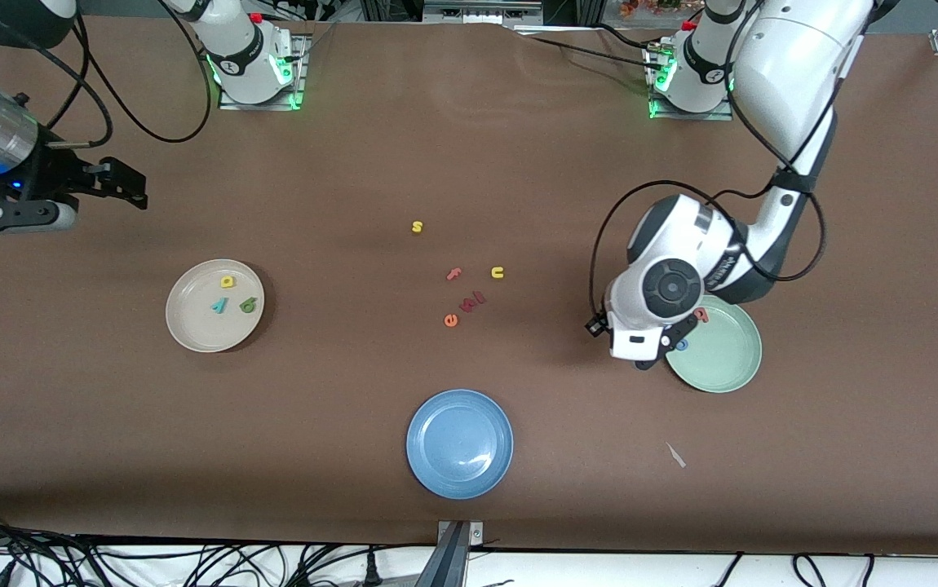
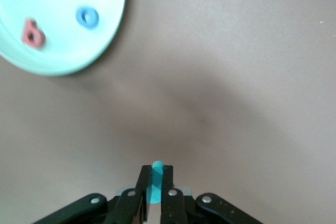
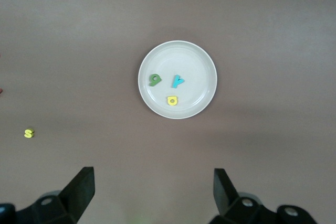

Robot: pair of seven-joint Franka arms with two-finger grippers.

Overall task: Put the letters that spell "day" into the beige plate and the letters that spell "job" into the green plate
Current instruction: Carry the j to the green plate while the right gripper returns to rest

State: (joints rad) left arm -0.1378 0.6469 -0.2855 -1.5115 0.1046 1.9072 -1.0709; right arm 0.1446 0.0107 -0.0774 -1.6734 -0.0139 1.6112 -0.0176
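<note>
Teal j (image 2: 155, 184), mostly hidden between left fingers (image 2: 142, 182).

Both arms are glossy white with dark grey joint rings and round black caps. Black cables loop loosely along them. Each base shows green lights and a small red button, bolted to a metal plate. The left end effector (image 2: 156, 184) has black fingers with silver screws; the right end effector (image 3: 152, 190) is black too.
</note>
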